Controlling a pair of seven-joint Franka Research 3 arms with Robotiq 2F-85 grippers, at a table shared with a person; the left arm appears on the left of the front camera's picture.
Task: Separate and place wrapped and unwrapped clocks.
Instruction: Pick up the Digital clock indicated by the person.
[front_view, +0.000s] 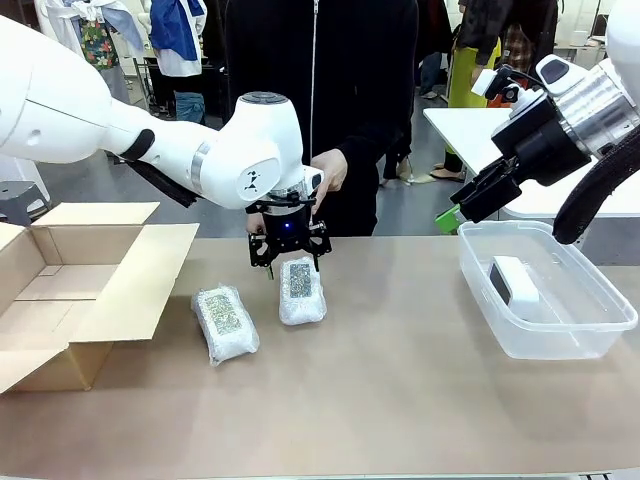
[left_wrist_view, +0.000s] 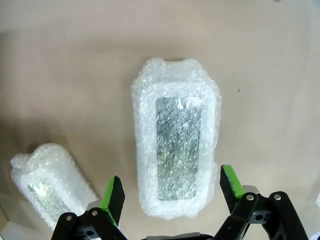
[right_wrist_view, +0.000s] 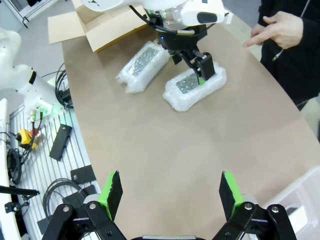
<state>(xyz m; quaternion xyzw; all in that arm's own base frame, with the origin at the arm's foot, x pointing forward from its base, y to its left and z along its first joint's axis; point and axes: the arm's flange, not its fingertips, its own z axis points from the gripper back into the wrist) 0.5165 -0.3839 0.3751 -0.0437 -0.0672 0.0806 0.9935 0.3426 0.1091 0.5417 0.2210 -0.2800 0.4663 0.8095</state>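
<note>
Slippage is being risked: spread left claw (left_wrist_view: 172, 187) is being held astride squashy wrapped clock (left_wrist_view: 175, 125) at mid-table.

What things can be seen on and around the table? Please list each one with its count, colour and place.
table: one, brown, spans the front view
cardboard box: one, brown, open, table's left side
plastic tub: one, clear, table's right side
left wrapped clock: one, white bubble wrap with grey panel, beside the cardboard box
right wrapped clock: one, same colours, mid-table
unwrapped clock: one, white, inside the plastic tub
person's hands: two, far side of the table
left gripper: one, black with green pads, open, straddling the right wrapped clock
right gripper: one, same colours, open, raised near the tub
</note>
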